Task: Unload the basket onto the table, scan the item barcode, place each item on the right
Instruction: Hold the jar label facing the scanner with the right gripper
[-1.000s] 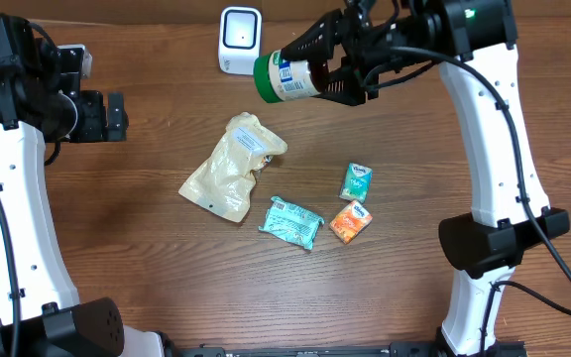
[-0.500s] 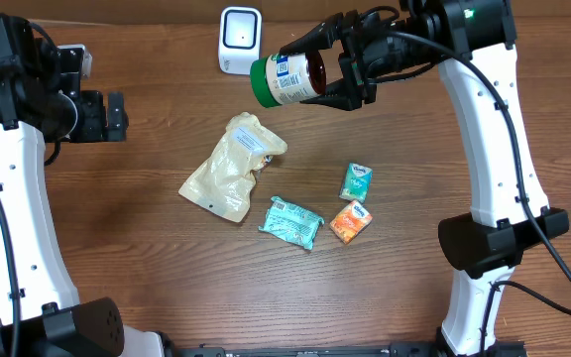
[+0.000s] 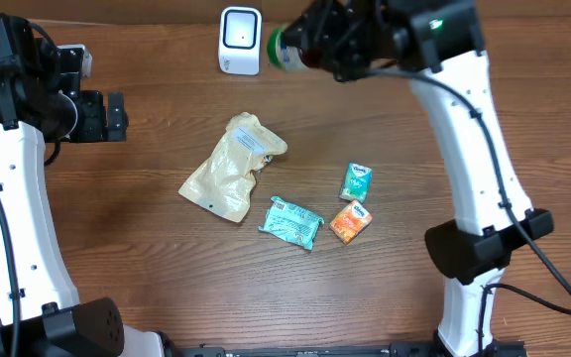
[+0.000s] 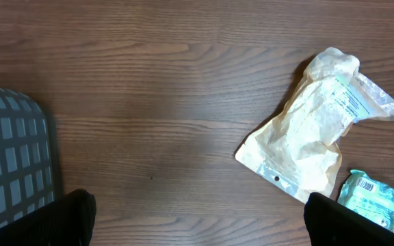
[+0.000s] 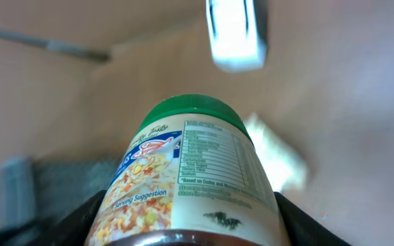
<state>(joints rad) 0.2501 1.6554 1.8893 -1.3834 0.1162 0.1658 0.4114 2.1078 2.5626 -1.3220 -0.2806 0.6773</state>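
Right gripper (image 3: 315, 45) swung jar (image 5: 190, 171) toward scanner (image 3: 240, 40).

Look of the jar (image 3: 287, 50): small, with a green lid and a white label that has tiny print and a food picture.
Pose of the jar: lying on its side up in the air, with the lid end toward the scanner (image 3: 240, 40).
Hold: the right gripper (image 3: 320, 45) grips its bottom end, one finger on each side.
Look of the scanner: a little white box with a dark-rimmed pale window.
Place of the scanner: just beside the lid.
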